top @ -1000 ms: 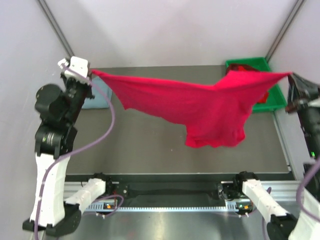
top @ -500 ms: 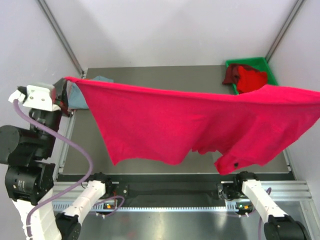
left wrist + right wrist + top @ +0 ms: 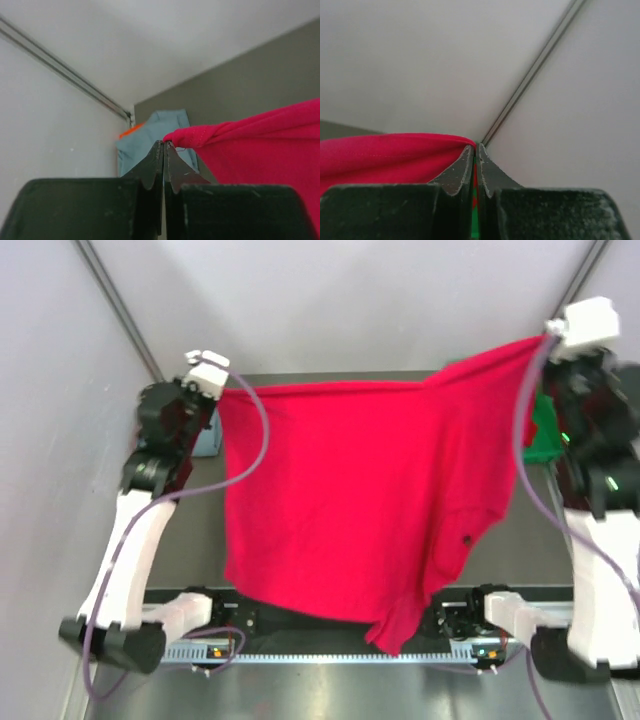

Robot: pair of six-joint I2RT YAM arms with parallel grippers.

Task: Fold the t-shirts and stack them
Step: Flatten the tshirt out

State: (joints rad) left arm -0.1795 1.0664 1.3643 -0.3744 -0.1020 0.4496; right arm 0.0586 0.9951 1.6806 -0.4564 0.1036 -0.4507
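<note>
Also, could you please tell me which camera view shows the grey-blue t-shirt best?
The left wrist view: it shows most of the grey-blue t-shirt, mid-frame. The top external view shows only a sliver of it behind the left arm, and the right wrist view shows none of it.

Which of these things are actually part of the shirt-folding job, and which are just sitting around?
Part of the job:
- red t-shirt, stretched in the air between the left gripper and the right gripper, both shut on it
- grey-blue t-shirt, lying at the far-left corner of the table

Just lying about:
- green bin, mostly hidden
</note>
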